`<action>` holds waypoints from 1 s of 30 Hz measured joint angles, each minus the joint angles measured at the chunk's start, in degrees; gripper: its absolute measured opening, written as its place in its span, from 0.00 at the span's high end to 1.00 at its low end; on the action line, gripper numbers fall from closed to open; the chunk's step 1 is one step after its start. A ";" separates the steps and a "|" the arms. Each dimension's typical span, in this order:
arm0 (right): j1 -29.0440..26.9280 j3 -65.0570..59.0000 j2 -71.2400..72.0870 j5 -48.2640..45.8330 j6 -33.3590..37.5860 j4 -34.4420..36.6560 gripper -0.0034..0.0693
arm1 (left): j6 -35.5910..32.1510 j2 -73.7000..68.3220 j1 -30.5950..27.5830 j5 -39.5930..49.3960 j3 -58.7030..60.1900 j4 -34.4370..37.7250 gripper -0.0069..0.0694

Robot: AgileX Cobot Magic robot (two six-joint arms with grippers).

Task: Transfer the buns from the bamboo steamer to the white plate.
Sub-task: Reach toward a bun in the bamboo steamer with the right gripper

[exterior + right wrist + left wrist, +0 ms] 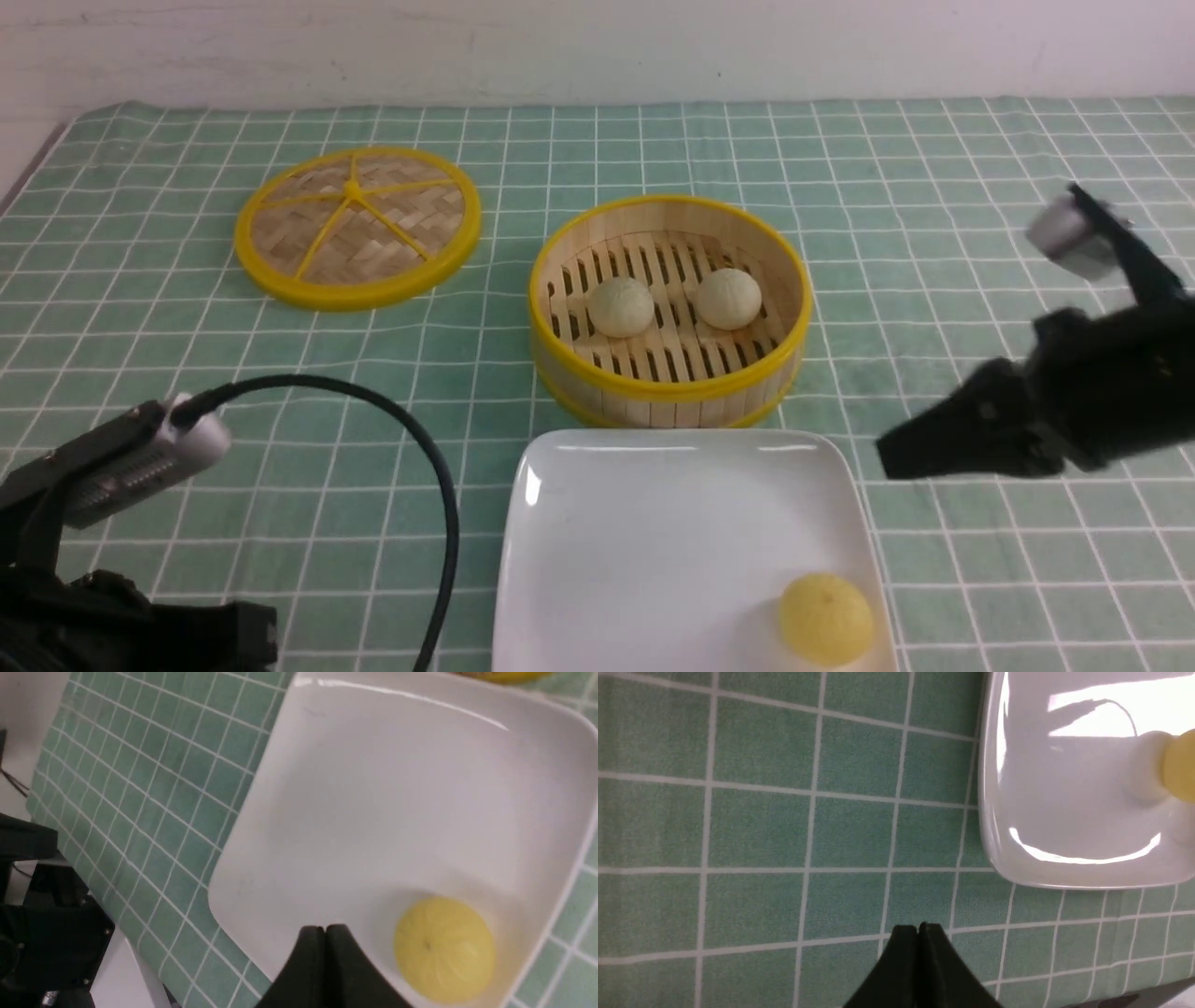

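Observation:
Two pale cream buns, one (pixel 620 306) and the other (pixel 728 299), lie side by side on the slat floor of the bamboo steamer (pixel 560 359) at mid-table. The white plate (pixel 644 551) lies just in front of it and carries only a bright yellow bun (pixel 826 618). My right gripper (pixel 887 457) hangs shut and empty beside the plate's right edge; the right wrist view shows its tips (pixel 325 929) over the plate (pixel 373 812). My left gripper (pixel 918 927) is shut over bare cloth, left of the plate (pixel 1064 812).
The flat woven lid (pixel 358 227) with yellow spokes lies at the back left. A black cable (pixel 439 485) arcs from the left arm close to the plate's left edge. The green checked cloth (pixel 934 187) covers the table.

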State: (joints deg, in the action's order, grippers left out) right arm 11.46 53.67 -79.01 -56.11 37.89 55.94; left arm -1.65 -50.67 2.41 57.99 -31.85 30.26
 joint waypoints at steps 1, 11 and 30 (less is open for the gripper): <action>1.59 2.20 -2.32 0.13 -0.40 -0.79 0.95 | -0.17 0.00 0.00 -0.15 -0.05 0.10 0.89; 11.13 31.07 -25.80 7.51 -16.67 -26.20 0.92 | -0.39 0.00 0.00 -1.45 -0.10 0.31 0.87; 11.08 42.78 -43.48 28.21 -29.05 -46.11 0.47 | -0.39 0.00 0.00 -4.68 -0.16 0.31 0.84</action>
State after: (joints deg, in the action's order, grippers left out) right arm 22.54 96.45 -122.49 -27.91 8.85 9.83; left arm -2.05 -50.67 2.41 53.31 -32.01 30.57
